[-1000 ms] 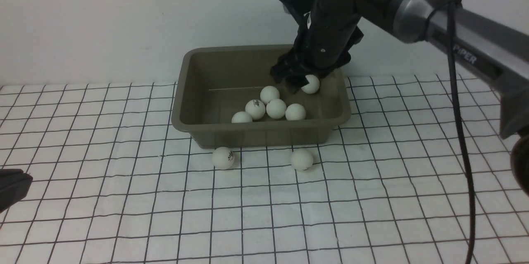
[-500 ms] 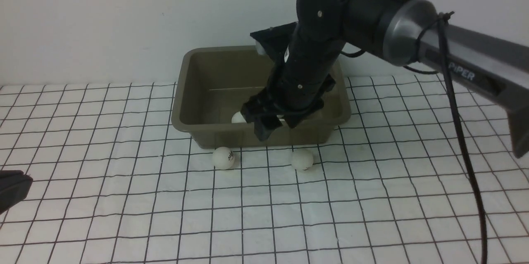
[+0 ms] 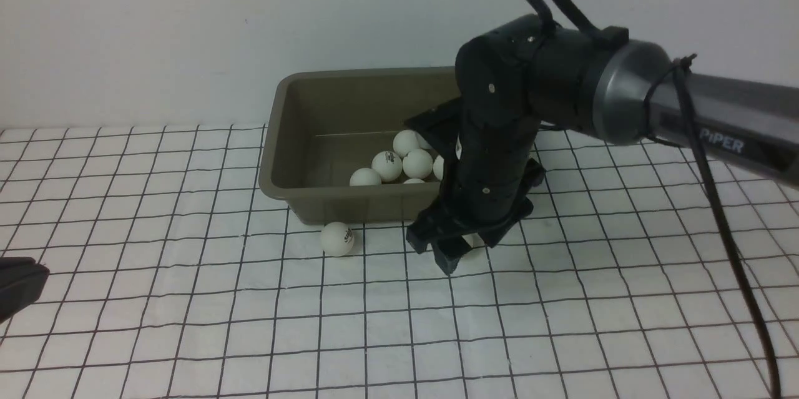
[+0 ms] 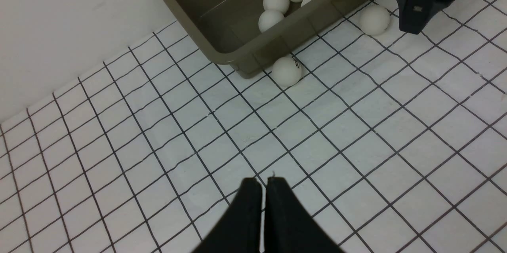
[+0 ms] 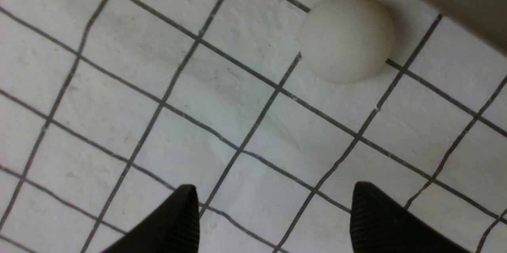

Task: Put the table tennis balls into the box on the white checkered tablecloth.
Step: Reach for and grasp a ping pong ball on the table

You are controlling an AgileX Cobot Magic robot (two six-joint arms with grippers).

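The olive-grey box point(image 3: 293, 137) stands at the back of the white checkered tablecloth point(image 3: 249, 324) and holds several table tennis balls point(image 3: 387, 165). Two more balls lie on the cloth in front of it. One, with a dark logo point(image 3: 337, 238), lies at the box's front wall. The other point(image 5: 347, 36) lies just beyond my right gripper point(image 5: 273, 193), which is open and empty, fingertips low over the cloth. In the front view that gripper point(image 3: 459, 249) hides most of this ball. My left gripper point(image 4: 264, 181) is shut and empty, far to the left.
A plain pale wall rises right behind the box. In the left wrist view the box rim point(image 4: 237, 49) and the logo ball point(image 4: 286, 71) lie well ahead of the shut fingers. The right arm point(image 3: 624, 99) reaches in from the right above the cloth.
My right gripper has moved from above the box to above the cloth in front of it, beside the right-hand loose ball. The left arm has stayed still.
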